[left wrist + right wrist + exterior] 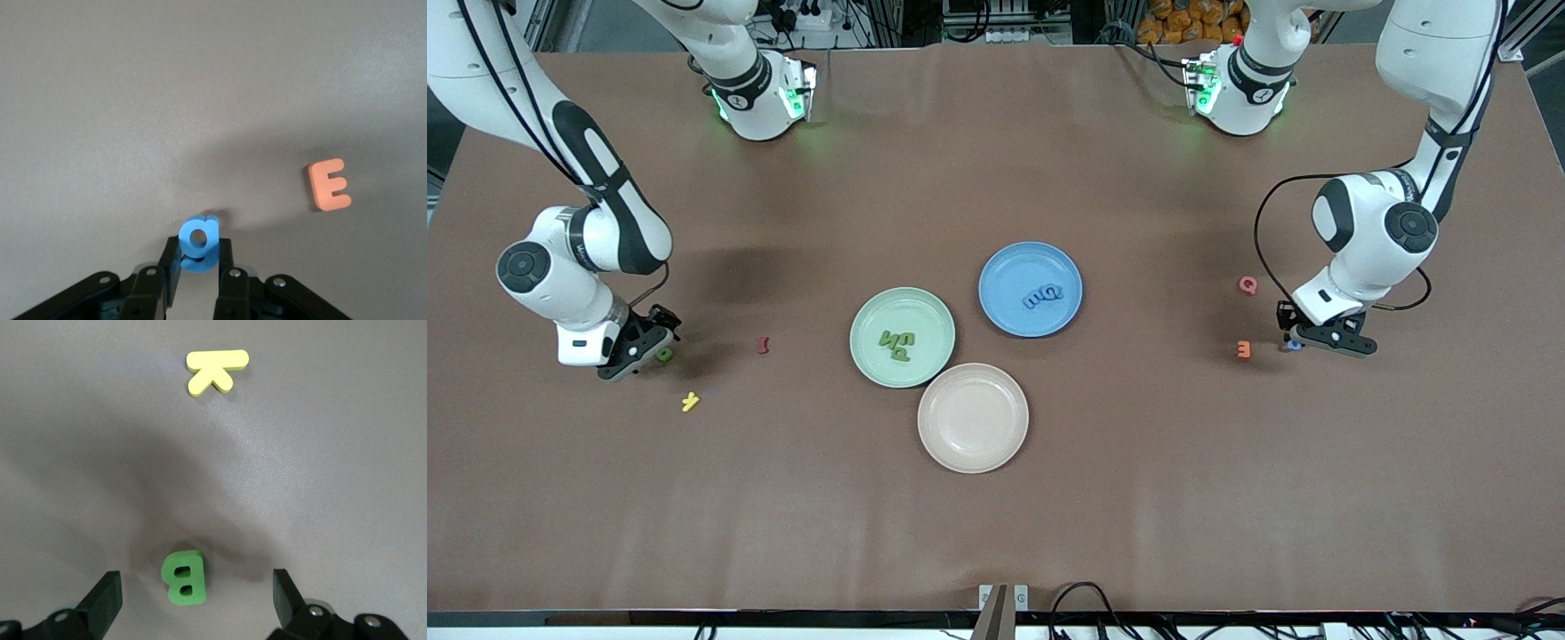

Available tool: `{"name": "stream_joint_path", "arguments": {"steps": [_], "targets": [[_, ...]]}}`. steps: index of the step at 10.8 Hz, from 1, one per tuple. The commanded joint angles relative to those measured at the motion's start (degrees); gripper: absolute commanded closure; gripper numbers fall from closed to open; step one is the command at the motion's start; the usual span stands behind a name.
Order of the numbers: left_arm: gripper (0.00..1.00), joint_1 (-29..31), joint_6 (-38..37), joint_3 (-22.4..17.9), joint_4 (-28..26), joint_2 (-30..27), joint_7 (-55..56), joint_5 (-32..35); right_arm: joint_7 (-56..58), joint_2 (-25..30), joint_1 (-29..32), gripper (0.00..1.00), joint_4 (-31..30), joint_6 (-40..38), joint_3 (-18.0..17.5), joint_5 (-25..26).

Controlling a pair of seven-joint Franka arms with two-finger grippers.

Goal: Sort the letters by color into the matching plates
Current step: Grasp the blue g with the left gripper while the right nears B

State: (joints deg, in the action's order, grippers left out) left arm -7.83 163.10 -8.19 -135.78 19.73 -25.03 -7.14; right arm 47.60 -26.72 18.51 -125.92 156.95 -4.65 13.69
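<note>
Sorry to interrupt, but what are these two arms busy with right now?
They are sorting toy letters by color. The left gripper has shut on a blue letter beside the orange E. The right gripper is open around a green B on the table. The green plate and blue plate each hold letters already.

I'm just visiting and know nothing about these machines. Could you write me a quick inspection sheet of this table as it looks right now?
Surface: brown table, flat.
Job's things: green plate holds green letters; blue plate holds blue letters; green B and blue letter not yet sorted.
Clutter: cream plate; yellow K, red letter, orange E, pink letter.
Grippers: left gripper fingers shut on the blue letter; right gripper open, straddling the green B.
Cables: black cable loops beside the left arm.
Surroundings: equipment past the table's edge, unclear.
</note>
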Motion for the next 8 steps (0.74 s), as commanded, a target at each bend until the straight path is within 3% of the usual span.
{"name": "stream_joint_path", "arguments": {"steps": [1, 8], "targets": [[1.0, -1.2, -0.5, 0.0, 0.5, -0.2, 1.6, -0.4, 0.4, 0.6, 1.5, 0.0, -1.2, 1.2, -0.9, 2.6], [1.0, -3.0, -3.1, 0.4, 1.8, -0.5, 5.2, -0.4, 0.3, 0.1, 1.9, 0.0, -1.2, 2.4, -0.9, 3.4]]}}
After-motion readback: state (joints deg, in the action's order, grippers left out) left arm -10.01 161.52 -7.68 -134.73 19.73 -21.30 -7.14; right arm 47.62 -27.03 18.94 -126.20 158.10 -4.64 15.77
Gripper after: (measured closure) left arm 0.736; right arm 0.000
